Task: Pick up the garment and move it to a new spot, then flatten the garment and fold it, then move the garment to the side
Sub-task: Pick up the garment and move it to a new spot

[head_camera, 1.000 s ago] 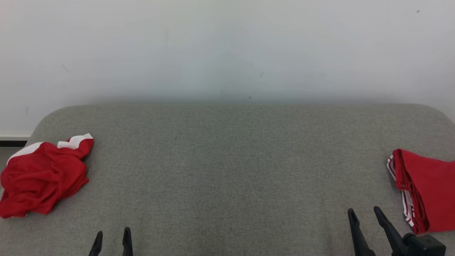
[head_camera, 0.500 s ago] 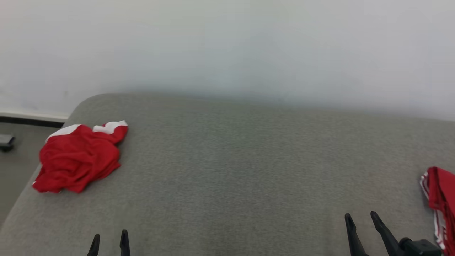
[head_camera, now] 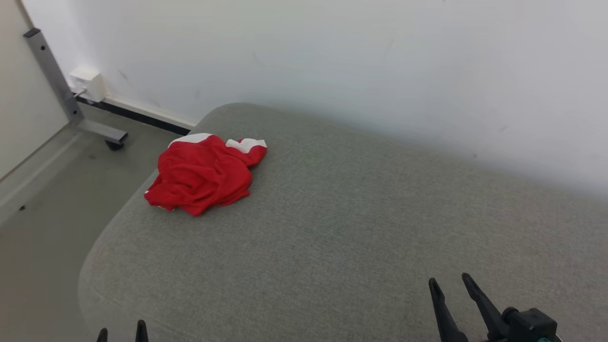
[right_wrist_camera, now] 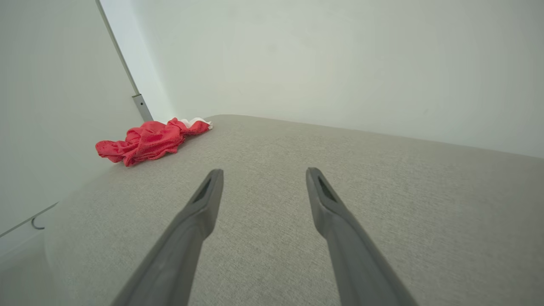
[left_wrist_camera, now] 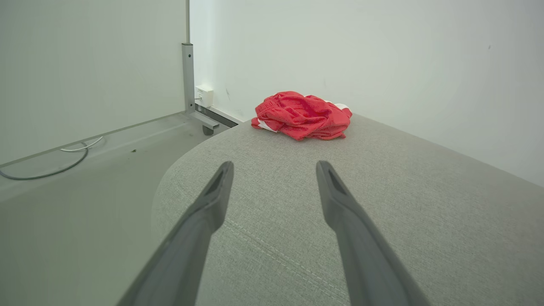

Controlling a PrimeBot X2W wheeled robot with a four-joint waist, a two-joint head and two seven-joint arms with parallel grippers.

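A plain white wall (head_camera: pixel 332 57) runs behind everything. In front of it lies a broad grey woven-fabric padded surface (head_camera: pixel 332 228) with rounded corners, and to its left a dull grey floor (head_camera: pixel 42 228).

The crumpled red garment with white trim (head_camera: pixel 204 173) sits in a loose heap on the padded surface, close to the far left corner and near the left edge, its white bands turned toward the wall. It lies well apart from both grippers, and nothing touches it.

A slanted grey metal post (head_camera: pixel 52 76) on a wheeled foot stands on the floor beyond that corner.

The right gripper (head_camera: pixel 450 281) hovers low over the near right part of the surface, its two dark fingers spread apart and holding nothing. The left gripper (left_wrist_camera: pixel 274 168) is at the near left edge, fingers likewise parted and empty, pointing toward the garment in the left wrist view.

A thin grey cable (left_wrist_camera: pixel 51 168) curls on the floor, and a small white box (head_camera: pixel 88 83) is mounted low on the wall.
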